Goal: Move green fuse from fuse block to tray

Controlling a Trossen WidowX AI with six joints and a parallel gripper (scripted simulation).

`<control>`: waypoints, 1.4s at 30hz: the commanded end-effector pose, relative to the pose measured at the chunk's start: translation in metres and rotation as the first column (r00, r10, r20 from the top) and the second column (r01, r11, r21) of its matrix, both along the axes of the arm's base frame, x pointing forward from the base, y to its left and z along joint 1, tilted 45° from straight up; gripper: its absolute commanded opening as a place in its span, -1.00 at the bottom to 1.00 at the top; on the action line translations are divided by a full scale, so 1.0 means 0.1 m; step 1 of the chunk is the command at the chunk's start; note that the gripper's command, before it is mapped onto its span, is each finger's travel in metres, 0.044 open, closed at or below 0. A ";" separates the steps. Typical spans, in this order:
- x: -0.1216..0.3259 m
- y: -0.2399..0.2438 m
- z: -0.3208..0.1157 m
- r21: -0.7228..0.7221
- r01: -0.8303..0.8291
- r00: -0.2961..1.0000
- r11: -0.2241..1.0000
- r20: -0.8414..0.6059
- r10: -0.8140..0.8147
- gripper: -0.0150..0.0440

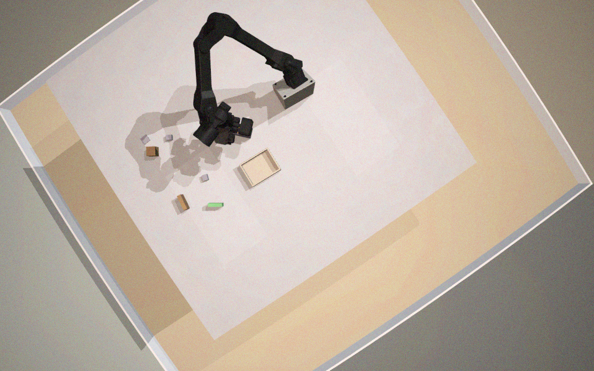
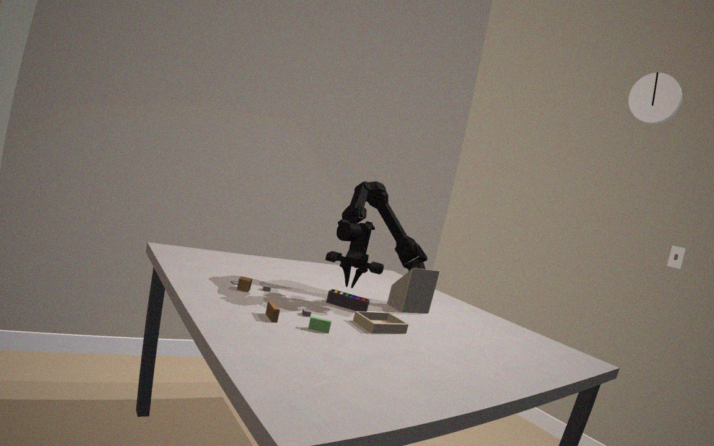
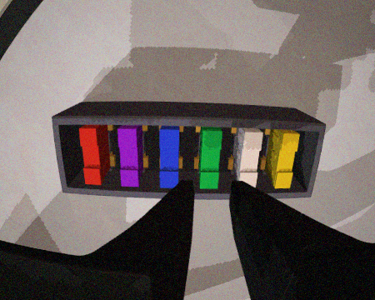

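Observation:
The green fuse (image 3: 210, 154) stands in its slot in the dark fuse block (image 3: 187, 121) (image 2: 346, 303), between the blue fuse (image 3: 169, 154) and the white fuse (image 3: 248, 156). My gripper (image 3: 211, 192) (image 2: 349, 286) points down above the block, its fingers a little apart with nothing between them. In the wrist view the fingertips lie either side of the green fuse's lower end, overlapping the blue and white fuses' lower ends. The exterior view shows them above the block. The beige tray (image 1: 266, 178) (image 2: 388, 328) is empty. The arm hides most of the block in the top view.
Red (image 3: 92, 154), purple (image 3: 130, 154) and yellow (image 3: 284, 156) fuses also stand in the block. A green block (image 1: 215, 204) (image 2: 320, 324), two brown blocks (image 1: 182, 202) (image 1: 151, 151) and several small grey pieces (image 1: 204, 177) (image 1: 168, 137) lie on the table.

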State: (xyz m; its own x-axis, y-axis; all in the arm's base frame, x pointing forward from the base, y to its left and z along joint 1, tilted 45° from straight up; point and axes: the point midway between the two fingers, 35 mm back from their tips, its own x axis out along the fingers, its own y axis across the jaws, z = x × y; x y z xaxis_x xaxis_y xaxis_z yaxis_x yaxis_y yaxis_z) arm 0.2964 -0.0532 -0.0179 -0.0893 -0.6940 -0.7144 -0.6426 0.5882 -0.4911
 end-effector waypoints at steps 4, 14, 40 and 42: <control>0.01 -0.04 -0.04 -0.003 -0.005 1.000 1.000 -0.001 0.005 -0.25; 0.01 -0.11 -0.11 -0.003 -0.005 1.000 1.000 -0.001 0.005 -0.25; 0.00 -0.20 -0.19 -0.004 -0.005 1.000 1.000 -0.001 0.005 -0.25; 0.00 -0.21 -0.20 -0.004 -0.005 1.000 1.000 -0.001 0.005 -0.25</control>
State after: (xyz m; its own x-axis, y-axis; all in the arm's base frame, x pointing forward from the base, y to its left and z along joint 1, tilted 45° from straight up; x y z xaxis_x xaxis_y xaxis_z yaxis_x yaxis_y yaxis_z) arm 0.2964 -0.0728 -0.0367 -0.0890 -0.6951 -0.7133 -0.6428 0.5872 -0.4920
